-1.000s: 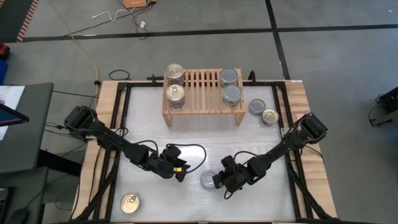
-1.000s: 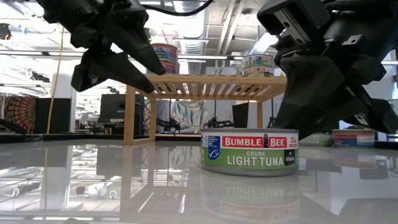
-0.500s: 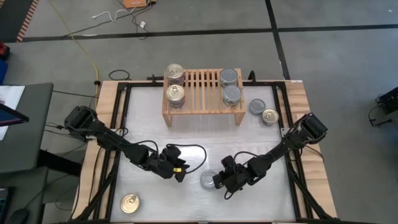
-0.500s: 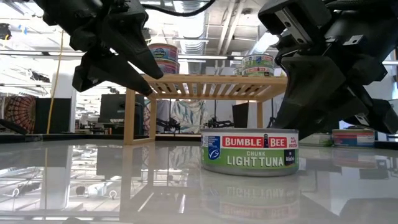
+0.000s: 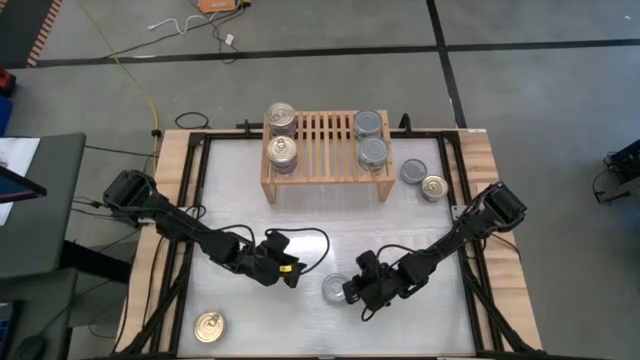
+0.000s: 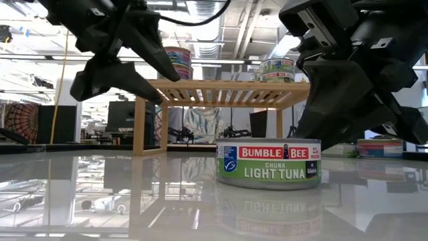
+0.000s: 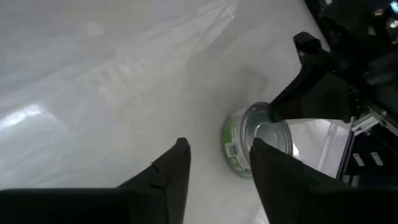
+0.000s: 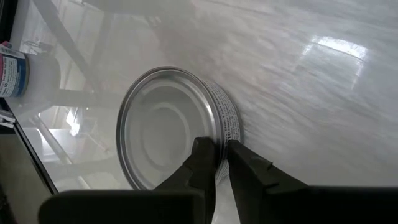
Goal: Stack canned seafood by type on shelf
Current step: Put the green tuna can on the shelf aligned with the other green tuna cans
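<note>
Low | right gripper [image 8: 221, 155] jaws nearly together at silver-topped can [image 8: 171, 124] rim; left gripper [image 7: 217, 158] jaws spread, raised nearby

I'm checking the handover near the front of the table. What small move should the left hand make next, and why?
Probably ease the left hand forward toward the silver-topped tuna can. Its fingers stand apart and empty, aimed at the can but short of it, while the right hand pinches the can's rim. Silver-topped cans sit on the shelf's right end.

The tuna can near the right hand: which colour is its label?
Green, with a red band; the low view shows the can best.
</note>
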`<state>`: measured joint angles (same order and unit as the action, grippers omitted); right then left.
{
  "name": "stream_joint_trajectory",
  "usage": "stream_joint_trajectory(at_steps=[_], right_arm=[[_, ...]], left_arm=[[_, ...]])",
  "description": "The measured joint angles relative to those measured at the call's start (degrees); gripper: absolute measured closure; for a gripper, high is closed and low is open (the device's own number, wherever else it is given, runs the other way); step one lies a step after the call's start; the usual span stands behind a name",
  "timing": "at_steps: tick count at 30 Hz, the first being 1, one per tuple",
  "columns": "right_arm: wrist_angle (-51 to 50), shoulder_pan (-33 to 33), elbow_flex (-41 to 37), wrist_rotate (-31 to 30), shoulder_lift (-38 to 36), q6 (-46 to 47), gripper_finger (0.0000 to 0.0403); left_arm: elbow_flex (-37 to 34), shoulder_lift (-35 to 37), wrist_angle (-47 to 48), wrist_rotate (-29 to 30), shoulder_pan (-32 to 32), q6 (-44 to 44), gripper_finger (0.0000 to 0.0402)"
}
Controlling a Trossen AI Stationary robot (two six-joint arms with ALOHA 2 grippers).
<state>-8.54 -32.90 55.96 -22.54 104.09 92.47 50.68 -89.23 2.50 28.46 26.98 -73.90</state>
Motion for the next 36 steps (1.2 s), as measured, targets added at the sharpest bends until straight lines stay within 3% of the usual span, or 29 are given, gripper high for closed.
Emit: stream_joint_trajectory(at_steps=[9,12,17,27,31,36], right_arm=[[0.0,-0.1,0.0,-0.2,0.0,0.4,0.0333],[0.0,-0.1,0.0,-0.6,0.0,0.5,0.0333],[-1.2,-0.2,0.0,-1.1,0.0,2.6,0.0333],[-1.5,-0.5,0.0,-2.1,0.1,3.5,0.0333],[-1.5,-0.3,0.0,-2.1,0.1,3.6,0.0333],[-1.4,0.0,0.0,-2.0,0.1,3.6,0.0333]], left_arm=[[0.0,0.0,1.5,-1.4,0.0,-2.7,0.0123],[0.0,0.0,-0.1,-2.9,0.0,-4.2,0.01],[0.0,0.0,-4.6,-1.9,1.9,-6.2,0.0093],[0.0,-0.1,-10.2,7.8,6.7,-10.4,0.0093],[0.0,-3.6,-12.7,7.5,6.7,-14.5,0.0093],[0.0,-12.1,-22.4,6.2,6.4,-18.7,0.0093]])
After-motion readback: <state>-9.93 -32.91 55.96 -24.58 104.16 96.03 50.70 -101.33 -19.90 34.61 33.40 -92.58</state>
